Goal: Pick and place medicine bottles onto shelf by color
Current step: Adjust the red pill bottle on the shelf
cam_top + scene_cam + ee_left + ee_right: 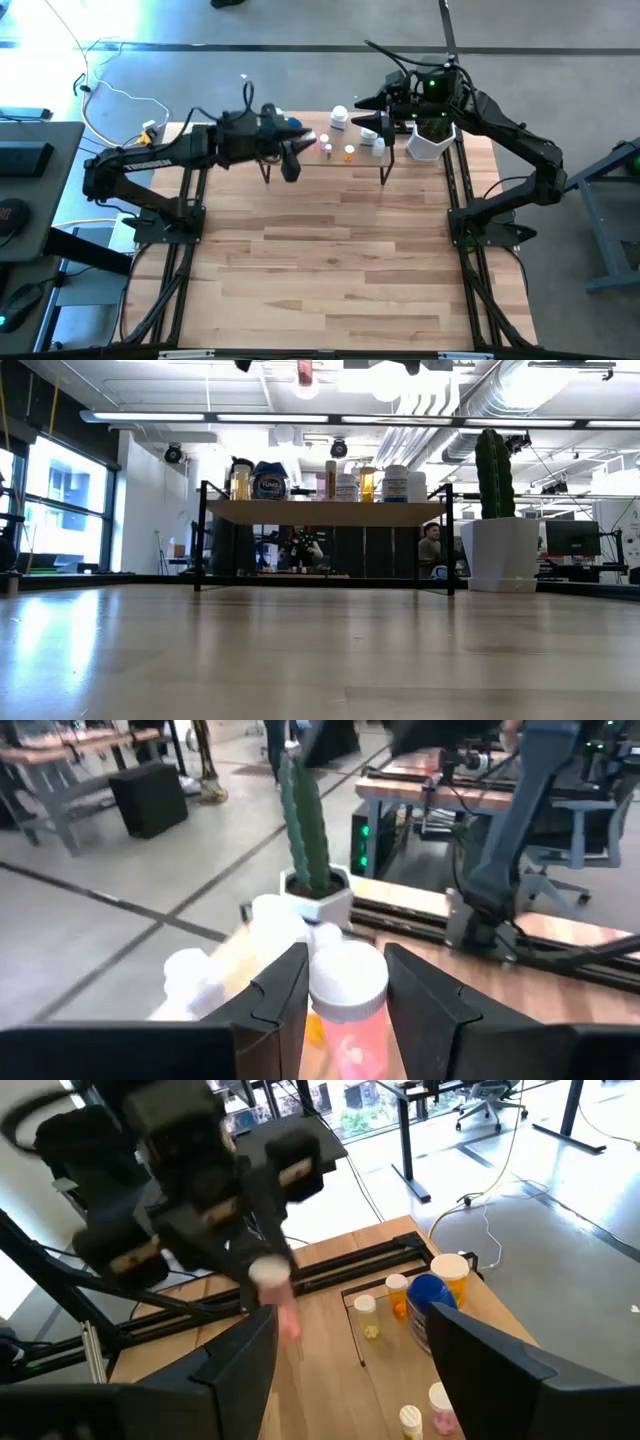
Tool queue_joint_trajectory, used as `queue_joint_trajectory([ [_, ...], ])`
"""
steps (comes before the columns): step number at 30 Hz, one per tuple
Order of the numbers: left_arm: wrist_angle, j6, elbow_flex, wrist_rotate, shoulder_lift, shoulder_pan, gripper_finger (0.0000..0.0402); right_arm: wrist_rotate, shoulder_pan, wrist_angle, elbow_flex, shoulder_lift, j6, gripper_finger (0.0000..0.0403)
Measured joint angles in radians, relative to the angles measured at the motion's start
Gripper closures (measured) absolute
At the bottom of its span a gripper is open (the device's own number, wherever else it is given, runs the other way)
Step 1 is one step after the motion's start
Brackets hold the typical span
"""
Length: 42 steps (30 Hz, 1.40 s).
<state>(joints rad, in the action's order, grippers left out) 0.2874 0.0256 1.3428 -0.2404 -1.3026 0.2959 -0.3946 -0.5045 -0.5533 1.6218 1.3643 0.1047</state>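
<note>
My left gripper hangs above the left part of the shelf, shut on a pink medicine bottle with a white cap. The shelf stands on black legs at the table's far edge. On its top board stand several bottles: a blue-lidded jar, orange ones, white ones and a small pink one. My right gripper hovers open above the shelf's right end, with nothing between its fingers. My left gripper pinches the pink bottle between its two fingers at the white cap and the top of the body. The fingers come in almost level from the table's left. The bottle hangs cap up, its pink body below the fingers, clear of the shelf.
A white hexagonal pot with a tall green cactus stands just right of the shelf, close under my right arm. The wide wooden table in front of the shelf is bare. People sit in the room behind the shelf.
</note>
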Motion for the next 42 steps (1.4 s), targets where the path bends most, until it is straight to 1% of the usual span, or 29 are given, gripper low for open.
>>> queue_joint_trajectory([
  [5, -0.103, 0.062, -0.171, -0.085, 0.071, -0.038, 0.029, 0.0, 0.0, 0.0, 0.0, 0.0, 0.0, 0.0158],
  [7, -0.169, 0.072, -0.238, -0.128, 0.102, -0.052, 0.029, 0.0, 0.0, 0.0, 0.0, 0.0, 0.0, 0.0158],
  [11, -0.307, 0.087, -0.372, -0.17, 0.146, -0.074, 0.029, 0.0, 0.0, 0.0, 0.0, 0.0, 0.0, 0.0158],
  [15, -0.414, 0.086, -0.488, -0.208, 0.152, -0.091, 0.0289, 0.0, 0.0, 0.0, 0.0, 0.001, 0.01, 0.0158],
  [20, -0.506, 0.049, -0.587, -0.262, 0.138, -0.096, 0.0289, 0.0, 0.0, 0.0, 0.0, 0.001, 0.01, 0.0158],
  [22, -0.507, 0.042, -0.615, -0.294, 0.127, -0.096, 0.0289, 0.0, 0.0, 0.0, 0.0, 0.001, 0.011, 0.0158],
  [23, -0.537, 0.04, -0.626, -0.303, 0.118, -0.095, 0.0289, 0.0, 0.0, 0.0, 0.0, 0.001, 0.011, 0.0158],
  [26, -0.598, 0.007, -0.66, -0.307, 0.096, -0.093, 0.0289, 0.0, 0.0, 0.001, 0.0, 0.001, 0.011, 0.0158],
  [29, -0.629, -0.017, -0.661, -0.313, 0.048, -0.094, 0.0289, 0.0, 0.0, 0.0, 0.0, 0.001, 0.011, 0.0158],
  [32, -0.679, -0.046, -0.661, -0.342, 0.006, -0.092, 0.0289, 0.0, 0.0, 0.001, 0.0, 0.001, 0.011, 0.0158],
  [37, -0.744, -0.059, -0.661, -0.445, -0.051, -0.085, 0.0289, 0.0, 0.0, 0.001, 0.0, 0.001, 0.011, 0.0158],
  [42, -0.764, -0.07, -0.661, -0.445, -0.074, -0.059, 0.0289, 0.0, 0.0, 0.001, 0.0, 0.001, 0.01, 0.0158],
])
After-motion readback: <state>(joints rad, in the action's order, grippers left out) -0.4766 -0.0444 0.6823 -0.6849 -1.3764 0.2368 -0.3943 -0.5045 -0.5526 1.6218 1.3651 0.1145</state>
